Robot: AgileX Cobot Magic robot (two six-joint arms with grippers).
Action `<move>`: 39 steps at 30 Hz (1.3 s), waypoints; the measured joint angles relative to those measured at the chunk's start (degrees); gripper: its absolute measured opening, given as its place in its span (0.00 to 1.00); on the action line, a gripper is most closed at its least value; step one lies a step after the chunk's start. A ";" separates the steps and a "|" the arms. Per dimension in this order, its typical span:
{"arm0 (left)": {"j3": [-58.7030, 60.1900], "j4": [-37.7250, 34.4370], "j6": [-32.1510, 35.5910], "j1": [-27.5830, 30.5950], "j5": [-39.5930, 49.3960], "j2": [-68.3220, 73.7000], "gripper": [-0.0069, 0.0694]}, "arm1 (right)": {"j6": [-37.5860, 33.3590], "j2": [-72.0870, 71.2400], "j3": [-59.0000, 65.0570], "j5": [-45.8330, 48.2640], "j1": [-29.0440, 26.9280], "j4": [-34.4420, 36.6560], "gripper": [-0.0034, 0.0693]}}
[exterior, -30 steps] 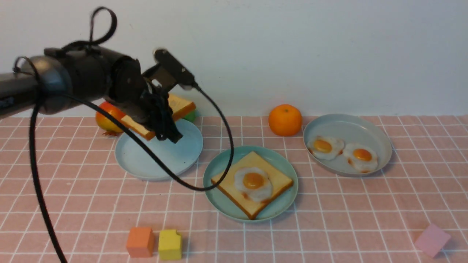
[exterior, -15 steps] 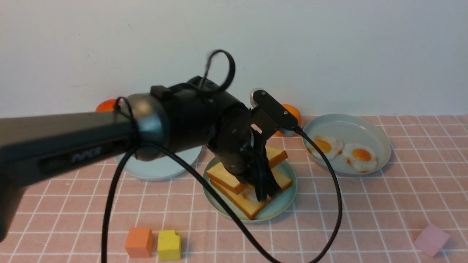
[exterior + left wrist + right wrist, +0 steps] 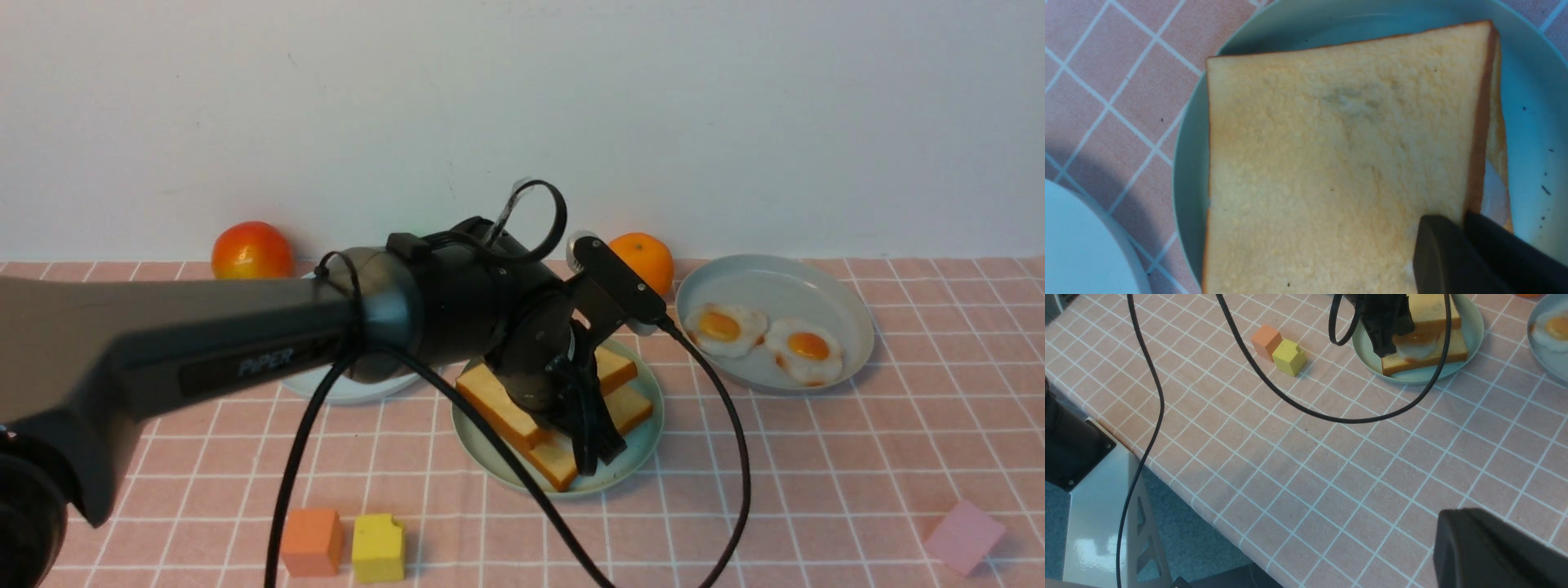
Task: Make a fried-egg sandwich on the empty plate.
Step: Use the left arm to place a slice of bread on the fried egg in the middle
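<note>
Your left arm [image 3: 204,343] hides most of the blue plate [image 3: 359,392] and the middle of the toast [image 3: 498,404] in the front view. The left pincer [image 3: 1455,228] is cut off at the wrist picture's edge, so you cannot judge its grip. The right pincer [image 3: 1486,539] shows only one dark corner, and the egg [image 3: 1414,349] only a sliver.

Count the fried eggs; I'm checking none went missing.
3. Left egg and right egg lie in the grey plate, at right; a third egg sits under the top toast slice on the teal plate, mostly hidden. Others may be hidden.
</note>
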 joint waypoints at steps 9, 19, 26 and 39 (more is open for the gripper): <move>0.00 -0.43 -0.12 -0.88 1.11 -1.33 0.15 | 0.00 -0.06 0.00 0.00 0.00 -0.27 0.09; 0.00 1.93 -3.75 -3.98 0.62 -0.44 0.15 | 0.00 -0.06 0.00 0.00 0.00 -1.35 0.09; 0.00 3.68 -5.97 -3.97 1.19 -0.05 0.15 | 0.00 -0.06 0.00 0.00 0.00 -1.35 0.09; 0.00 3.68 -7.42 -3.97 1.22 0.01 0.25 | 0.00 -0.06 0.00 0.00 0.00 -1.35 0.09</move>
